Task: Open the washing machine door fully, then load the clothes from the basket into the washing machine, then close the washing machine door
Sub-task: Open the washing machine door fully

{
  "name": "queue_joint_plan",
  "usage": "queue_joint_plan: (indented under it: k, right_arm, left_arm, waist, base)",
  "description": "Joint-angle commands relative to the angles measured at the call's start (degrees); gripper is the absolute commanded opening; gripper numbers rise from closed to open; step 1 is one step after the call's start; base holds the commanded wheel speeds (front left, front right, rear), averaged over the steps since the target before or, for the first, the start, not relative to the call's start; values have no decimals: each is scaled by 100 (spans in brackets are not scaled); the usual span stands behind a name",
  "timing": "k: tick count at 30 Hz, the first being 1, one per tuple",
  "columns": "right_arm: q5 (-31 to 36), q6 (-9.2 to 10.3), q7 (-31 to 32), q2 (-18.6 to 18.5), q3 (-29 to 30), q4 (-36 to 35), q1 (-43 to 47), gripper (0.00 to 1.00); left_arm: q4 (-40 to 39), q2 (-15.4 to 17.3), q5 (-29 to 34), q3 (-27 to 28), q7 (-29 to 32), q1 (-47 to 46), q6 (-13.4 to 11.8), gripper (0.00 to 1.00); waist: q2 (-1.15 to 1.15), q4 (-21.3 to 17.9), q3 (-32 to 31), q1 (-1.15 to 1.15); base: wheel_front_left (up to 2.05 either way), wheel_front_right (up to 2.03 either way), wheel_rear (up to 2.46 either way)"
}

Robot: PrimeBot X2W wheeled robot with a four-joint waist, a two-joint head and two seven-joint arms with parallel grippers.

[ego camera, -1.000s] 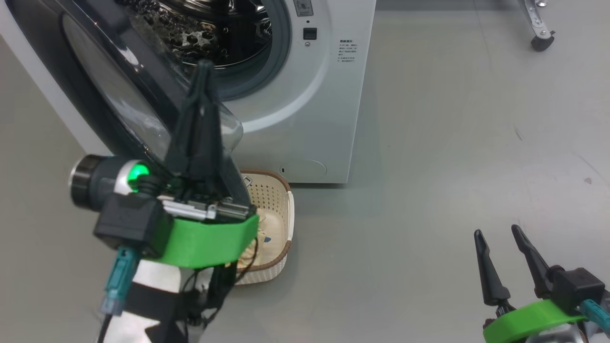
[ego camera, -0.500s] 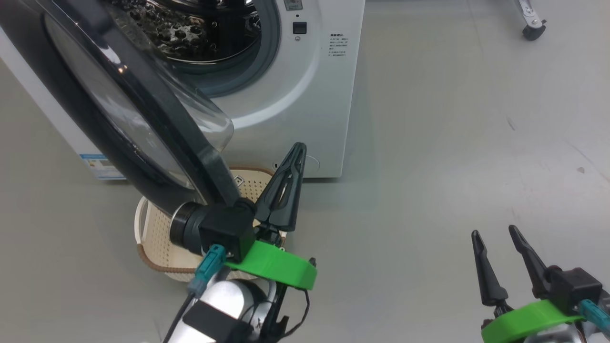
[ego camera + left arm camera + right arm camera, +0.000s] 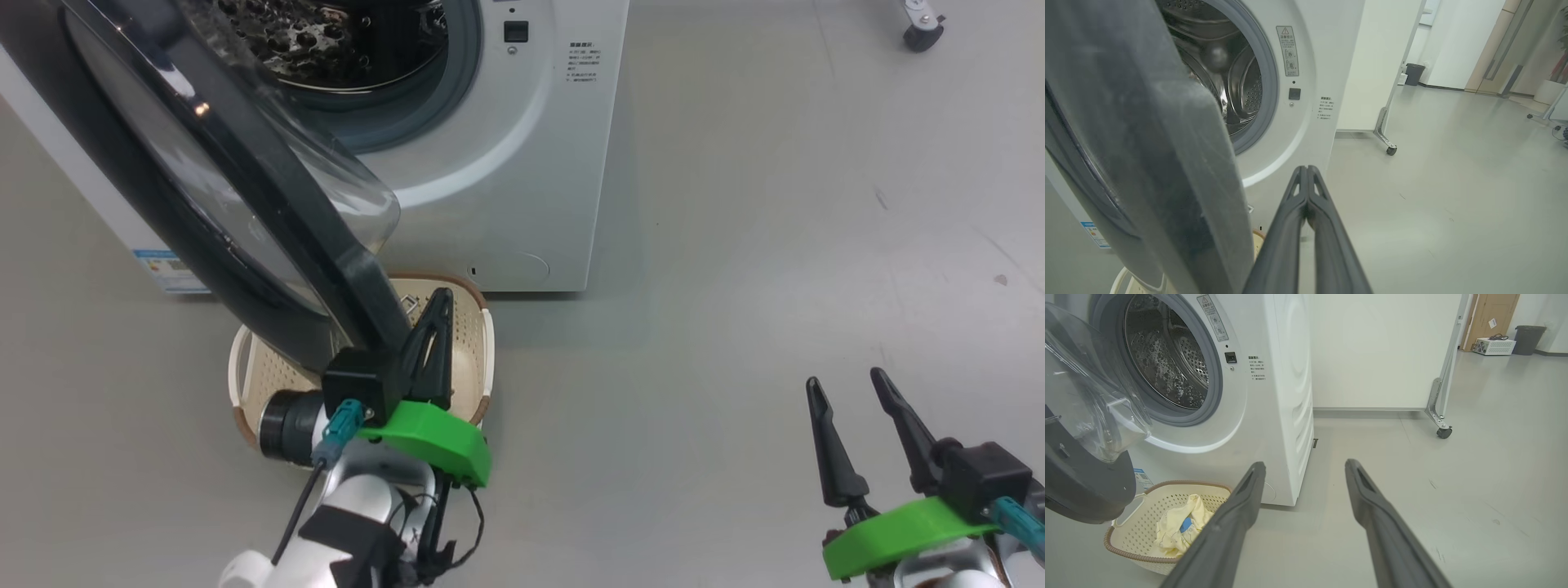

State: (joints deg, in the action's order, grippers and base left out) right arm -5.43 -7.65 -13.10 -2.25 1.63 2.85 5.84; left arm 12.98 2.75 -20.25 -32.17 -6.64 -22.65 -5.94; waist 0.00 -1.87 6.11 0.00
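so the washing machine door (image 3: 245, 204) is swung out but hangs over the left part of the basket (image 3: 488, 343), which sits on the floor tight against the front of the washing machine (image 3: 522, 163). left gripper (image 3: 443, 294) has its jaws pressed together, holding nothing, just right of the door's bottom edge and above the basket. my guess is it's acting as a blunt poker to shove the door wider, not to grab. right gripper (image 3: 843, 378) sits well off to the near right, jaws spread wide and empty, probably waiting its turn on the clothes (image 3: 1180, 528) bunched in the basket. the door's the real obstacle here, it overhangs the basket. caster wheel (image 3: 922, 37) far right, no bother
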Motion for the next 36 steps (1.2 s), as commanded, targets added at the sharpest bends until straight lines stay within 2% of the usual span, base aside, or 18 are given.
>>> queue_joint_plan:
  k: [1, 8, 18, 25, 36]
  right_arm:
    - [49, 16, -30, -63, -106, -169, -258, 100]
    - [71, 16, -51, -63, -126, -140, -278, 100]
    - [19, 16, -90, -63, -180, -126, -298, 100]
    - [18, 16, -115, -63, -184, -88, -286, 100]
    - [17, 16, -119, -63, -73, -62, -196, 100]
  left_arm:
    - [-109, 32, -38, 259, -95, -316, -39, 0]
    - [245, 121, -91, 401, -262, -325, -110, 0]
    - [242, 229, -157, 471, -339, -160, -210, 0]
    - [51, 342, -140, 462, -351, 49, -307, 0]
    - [-471, 562, -26, 418, -307, 543, -617, 0]
  waist:
    - [0, -3, 8, 0]
    - [0, -8, 27, 0]
    - [0, 72, 50, 0]
    - [0, 198, 60, 0]
    - [0, 653, -67, 0]
  base:
    - [0, 0, 0]
    - [0, 0, 0]
    - [0, 0, 0]
    - [0, 0, 0]
    - [0, 0, 0]
